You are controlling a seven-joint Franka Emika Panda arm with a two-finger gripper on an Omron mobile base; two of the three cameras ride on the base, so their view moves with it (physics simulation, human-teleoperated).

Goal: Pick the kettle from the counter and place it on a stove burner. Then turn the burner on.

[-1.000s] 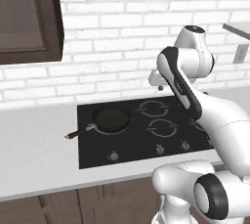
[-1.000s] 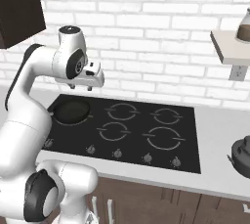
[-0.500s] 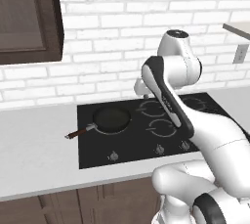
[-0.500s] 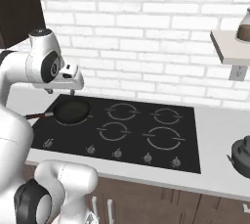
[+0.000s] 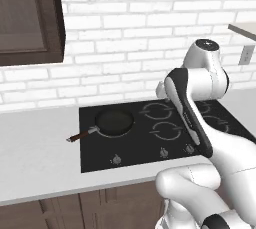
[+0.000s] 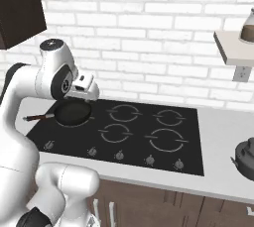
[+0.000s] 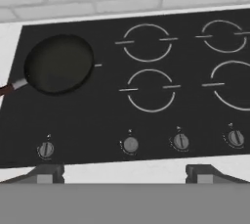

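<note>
**Jaws empty over the stove, kettle waiting far off on the worktop**

You have the two-finger gripper (image 7: 124,171) held high above the flat black glass cooktop with white ring burner marks (image 7: 146,120), looking down on it. Its two dark tips sit wide apart at the bottom of the hand view with nothing between them, so the jaws are released and carrying nothing.

The dark, rounded kettle (image 6: 246,157) stands on the pale grey-white worktop slab (image 6: 218,137), well apart from the cooktop, at about 3 o'clock from it in the right base view. It is cut by the picture's edge, so you cannot read its handle.

A round black frying pan with a brown handle (image 7: 57,65) occupies the burner at 10 o'clock on the cooktop, its handle reaching out over the worktop. That burner is taken, which is likely why the four ringed burners (image 7: 149,90) matter: they are bare and free for the kettle.

The row of small grey knobs (image 7: 130,145) runs along the front edge at 6 o'clock. In my judgement the pick has not begun; you must swing the arm toward the kettle first.
</note>
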